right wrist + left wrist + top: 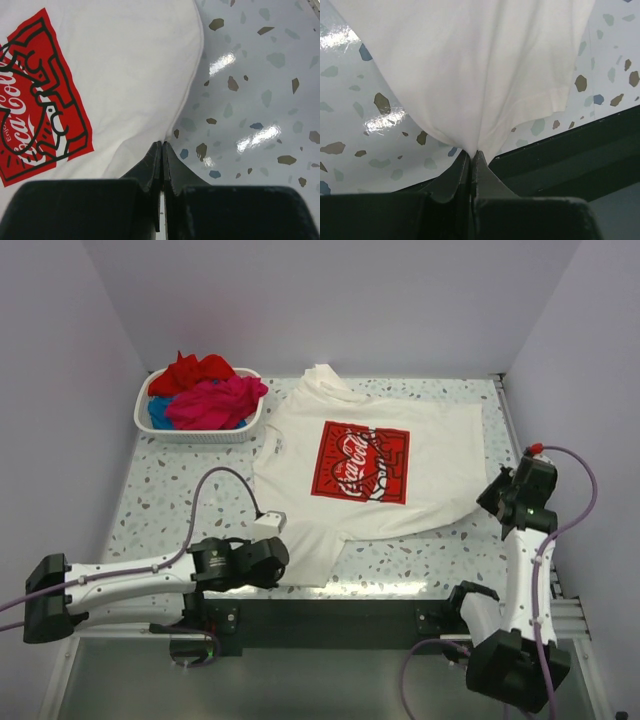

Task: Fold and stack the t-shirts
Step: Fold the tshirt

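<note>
White t-shirt [440, 440], hem pinched by left gripper [471, 152] and right gripper [162, 145]: lift both corners evenly, cloth taut.

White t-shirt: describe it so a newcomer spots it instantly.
On the speckled table, right of the white basket, the white t-shirt lies spread out. Unlike the coloured tees bunched in that basket, it bears a red Coca-Cola print.

The top view looks down from above and behind the arms over the whole desk [450, 552]. Each wrist view sits low behind its own jaws, close to the desk, facing forward. All three share the tee [440, 440]: left wrist a plain edge, right wrist the print.
</note>
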Robot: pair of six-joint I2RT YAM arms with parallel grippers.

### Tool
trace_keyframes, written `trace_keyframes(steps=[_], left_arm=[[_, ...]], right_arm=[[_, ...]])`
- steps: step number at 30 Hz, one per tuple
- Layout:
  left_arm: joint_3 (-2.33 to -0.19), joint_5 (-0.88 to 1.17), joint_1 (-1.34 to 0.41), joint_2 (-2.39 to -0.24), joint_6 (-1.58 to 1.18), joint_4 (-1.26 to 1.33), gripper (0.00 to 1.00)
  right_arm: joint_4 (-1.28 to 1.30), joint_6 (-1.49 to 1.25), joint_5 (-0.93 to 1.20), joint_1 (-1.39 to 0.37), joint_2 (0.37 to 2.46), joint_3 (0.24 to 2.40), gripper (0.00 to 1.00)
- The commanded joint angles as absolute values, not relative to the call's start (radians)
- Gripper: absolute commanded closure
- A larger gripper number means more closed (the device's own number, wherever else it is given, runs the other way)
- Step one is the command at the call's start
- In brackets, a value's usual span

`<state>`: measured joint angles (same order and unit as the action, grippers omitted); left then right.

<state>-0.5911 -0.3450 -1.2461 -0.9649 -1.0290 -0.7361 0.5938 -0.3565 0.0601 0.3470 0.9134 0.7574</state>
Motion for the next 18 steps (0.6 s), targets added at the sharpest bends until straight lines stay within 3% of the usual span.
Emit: trace_keyframes(steps=[1, 13, 18], left_arm=[[-0.603, -0.324, -1.253, -0.879, -0.997, -0.790, 1.00], [-0.614, -0.284, -1.253, -0.692, -0.954, -0.824, 1.00], [-0.707, -0.343, -1.253, -0.735, -0.911, -0.804, 1.00]], right_arm=[[0.693, -0.380, 0.031, 0.347, 0.829, 0.759, 1.00], [0.894, -0.408, 0.112, 0.348, 0.670, 0.850, 1.00], [0.878, -0.403, 0.118, 0.348, 0.702, 0.850, 1.00]])
